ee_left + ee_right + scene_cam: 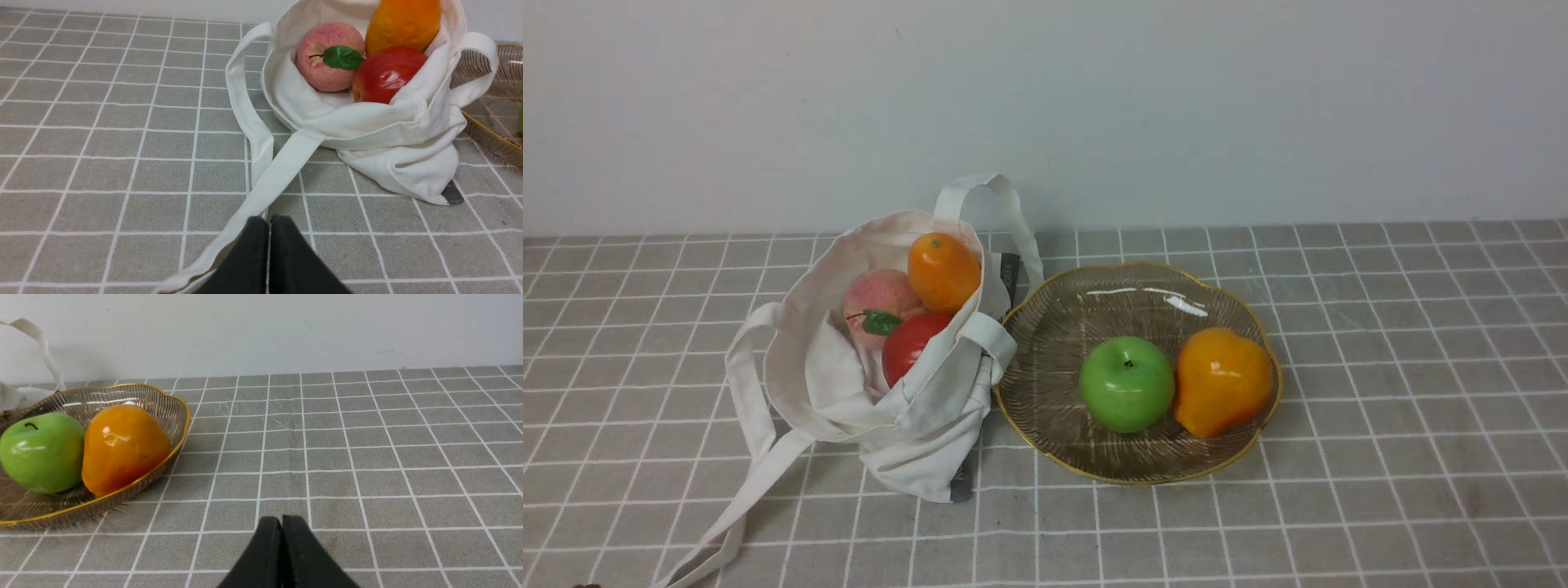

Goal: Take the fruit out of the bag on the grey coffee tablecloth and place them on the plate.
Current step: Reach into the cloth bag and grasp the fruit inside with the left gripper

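Here's the bag (907, 408), slumped open on the grey coffee tablecloth (1380, 408), and it holds three fruits. The orange mango (943, 272) sits at the back against the far wall of the bag. The pink peach (878, 302) is beside it, green leaf facing up, and the red fruit (911, 343) is tucked lowest, half hidden by the folded canvas edge. All three touch each other.

On the bag's right is the plate (1062, 318), so close that one short handle loop seems to meet the gold rim. The plate holds two fruits, a green apple (1127, 384) and an orange pear-shaped fruit (1223, 380), side by side and touching (neither one reaches the rim).

The left gripper (269, 222) hangs low over the cloth, fingers pressed together on nothing, with the bag's long strap (261, 196) trailing just beside them. The right gripper (282, 520) is likewise closed and empty, over bare cloth well apart from the plate's edge. The dark label strip (962, 487) shows at the bag's bottom corner.
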